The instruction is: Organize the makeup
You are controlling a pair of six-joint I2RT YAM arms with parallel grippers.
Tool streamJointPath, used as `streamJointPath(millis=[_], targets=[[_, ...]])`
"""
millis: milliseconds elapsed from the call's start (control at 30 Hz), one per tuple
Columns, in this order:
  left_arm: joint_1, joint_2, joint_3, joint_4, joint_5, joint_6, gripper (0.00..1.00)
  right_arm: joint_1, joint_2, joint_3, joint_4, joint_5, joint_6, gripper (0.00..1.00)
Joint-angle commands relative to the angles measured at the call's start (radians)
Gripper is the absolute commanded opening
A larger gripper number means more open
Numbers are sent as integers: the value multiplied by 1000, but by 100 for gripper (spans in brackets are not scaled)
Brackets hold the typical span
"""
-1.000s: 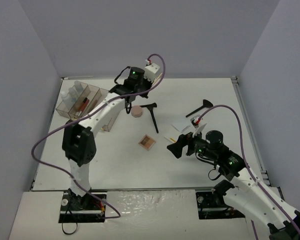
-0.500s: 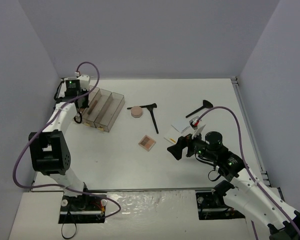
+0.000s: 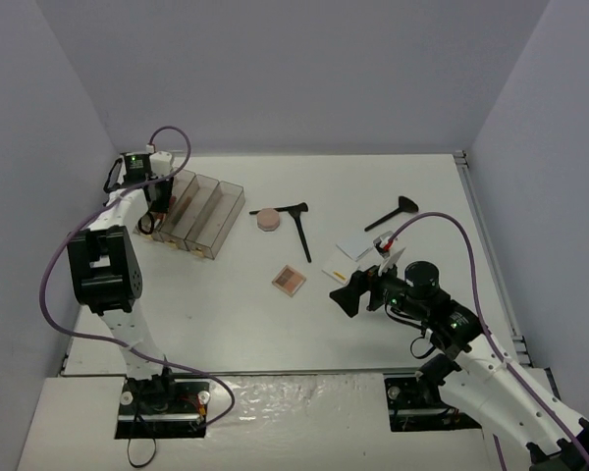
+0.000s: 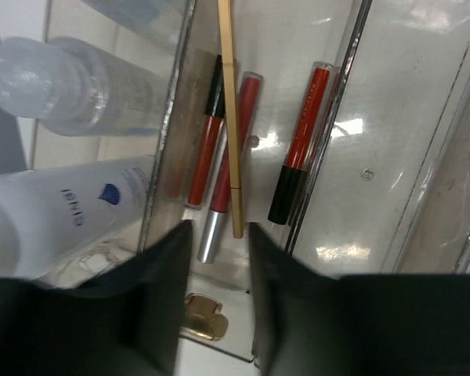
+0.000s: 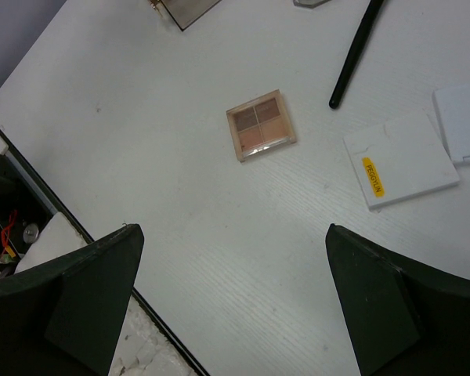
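Sorting is running partway: some makeup is sitting in the organizer tray (image 3: 204,208) at 10 o'clock, the rest is lying loose on the counter (image 3: 216,304).

The left end effector (image 4: 219,235) is hovering narrowly parted over the pencils (image 4: 301,141), gripping nothing, with the bottles (image 4: 59,86) showing at its 9 o'clock, contents only the left wrist view is revealing. The right end effector (image 5: 233,235) is hanging wide and empty. The top view is showing what remains: the compact (image 3: 267,219), palette (image 3: 290,280), brushes (image 3: 299,231) and pads (image 3: 356,250), from centre toward 3 o'clock.
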Motion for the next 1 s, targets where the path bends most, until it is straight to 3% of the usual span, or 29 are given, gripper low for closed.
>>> streamJointPath(millis=[0,67,300,533,567,600,867,967], targets=[[2,-37,59,29,36,-32,45,2,-1,3,46,-10,-3,100],[-1,-81,34,66,36,-71,56,2,4,9,44,-8,-5,100],[-86,-353,-31,57,21,-211,74,2,20,14,47,-2,-12,100],[-390,-587,-182,-7,14,-379,88,2,10,19,44,3,-6,100],[-392,-604,-212,-4,7,-396,90,2,7,19,44,3,-6,100],[-481,-621,-256,14,-4,-436,92,2,1,17,45,3,-3,100],[-826,-547,-404,41,-145,-509,97,2,-5,21,45,3,10,100],[-867,-460,-403,50,-139,-531,97,2,-12,22,44,5,18,100]])
